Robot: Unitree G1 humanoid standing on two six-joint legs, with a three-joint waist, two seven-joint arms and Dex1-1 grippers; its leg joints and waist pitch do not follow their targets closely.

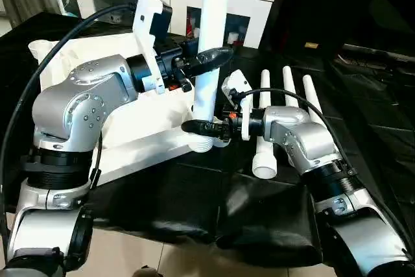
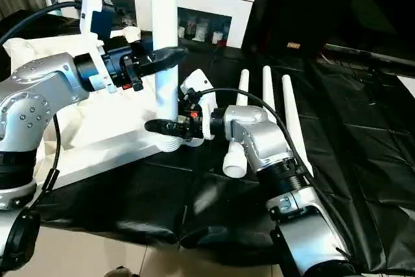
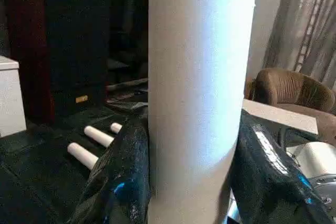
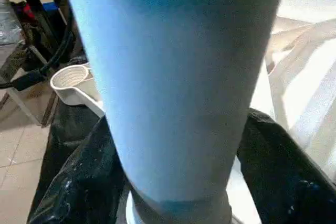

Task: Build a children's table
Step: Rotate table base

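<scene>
White upright leg (image 1: 213, 37) is grasped by the left jaws only; the right wrist view reveals a corner socket (image 4: 71, 80).

1. From the head, we look forward and down over both silver forearms; the two eye views share nearly the same scene.
2. Our left wrist view looks very closely at the upright leg (image 3: 199, 77), high up.
3. Our right wrist view sees the same leg, near its base, equally close.
</scene>
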